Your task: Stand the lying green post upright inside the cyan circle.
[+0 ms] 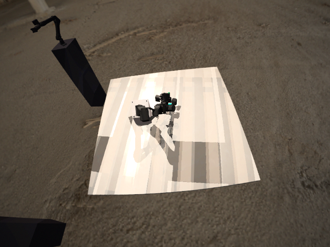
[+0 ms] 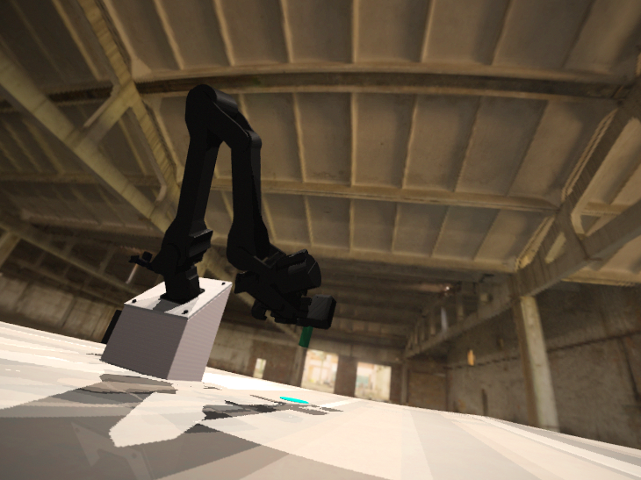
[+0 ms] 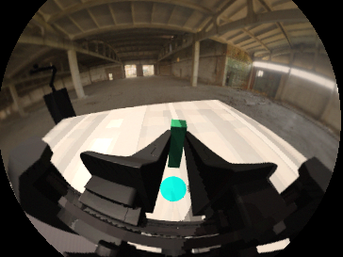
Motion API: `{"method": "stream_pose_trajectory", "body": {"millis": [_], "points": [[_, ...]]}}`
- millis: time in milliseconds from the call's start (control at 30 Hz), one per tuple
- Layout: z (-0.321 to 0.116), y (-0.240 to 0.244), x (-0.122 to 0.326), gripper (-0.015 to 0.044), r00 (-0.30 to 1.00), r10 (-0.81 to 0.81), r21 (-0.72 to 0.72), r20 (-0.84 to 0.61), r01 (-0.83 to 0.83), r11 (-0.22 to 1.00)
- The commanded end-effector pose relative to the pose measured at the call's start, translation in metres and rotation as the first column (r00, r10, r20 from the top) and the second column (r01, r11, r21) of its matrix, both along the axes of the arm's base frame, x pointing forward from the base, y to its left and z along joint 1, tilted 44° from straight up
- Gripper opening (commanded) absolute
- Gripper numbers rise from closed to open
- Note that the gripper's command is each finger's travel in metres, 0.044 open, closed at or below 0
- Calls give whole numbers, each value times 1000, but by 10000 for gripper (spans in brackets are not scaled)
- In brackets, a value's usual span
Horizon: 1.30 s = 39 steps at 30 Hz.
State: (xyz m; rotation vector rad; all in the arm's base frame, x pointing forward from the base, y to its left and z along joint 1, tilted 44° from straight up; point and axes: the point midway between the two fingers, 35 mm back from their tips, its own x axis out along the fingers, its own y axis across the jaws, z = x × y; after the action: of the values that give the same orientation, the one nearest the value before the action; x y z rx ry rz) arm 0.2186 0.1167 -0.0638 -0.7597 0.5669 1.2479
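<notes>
The green post is held between the fingertips of my gripper, which is shut on it. In the exterior view the post is close to upright, slightly tilted, with its lower end well above the table. Its upper part is hidden by the gripper there. The cyan circle lies flat on the table, below the raised post. In the wrist view it shows whole between the fingers; in the top view the arm covers most of it.
The pale striped table bears the arm's box-shaped base, left of the circle in the exterior view. Shadows of the arm fall across the table. A dark pillar with another arm on top stands beyond the table's edge.
</notes>
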Motion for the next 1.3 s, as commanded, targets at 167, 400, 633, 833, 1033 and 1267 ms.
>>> {"method": "stream_pose_trajectory", "body": {"millis": [167, 400, 633, 833, 1033, 1267], "points": [[7, -2, -2, 23, 998, 14, 34, 54, -16, 999], [7, -2, -2, 23, 998, 14, 34, 54, -16, 999], [7, -2, -2, 23, 998, 14, 34, 54, -16, 999], [0, -9, 1, 23, 999, 16, 28, 52, -17, 999], [-13, -23, 5, 23, 999, 17, 22, 48, -18, 1000], [-29, -38, 6, 23, 999, 17, 21, 44, -18, 1000]]}}
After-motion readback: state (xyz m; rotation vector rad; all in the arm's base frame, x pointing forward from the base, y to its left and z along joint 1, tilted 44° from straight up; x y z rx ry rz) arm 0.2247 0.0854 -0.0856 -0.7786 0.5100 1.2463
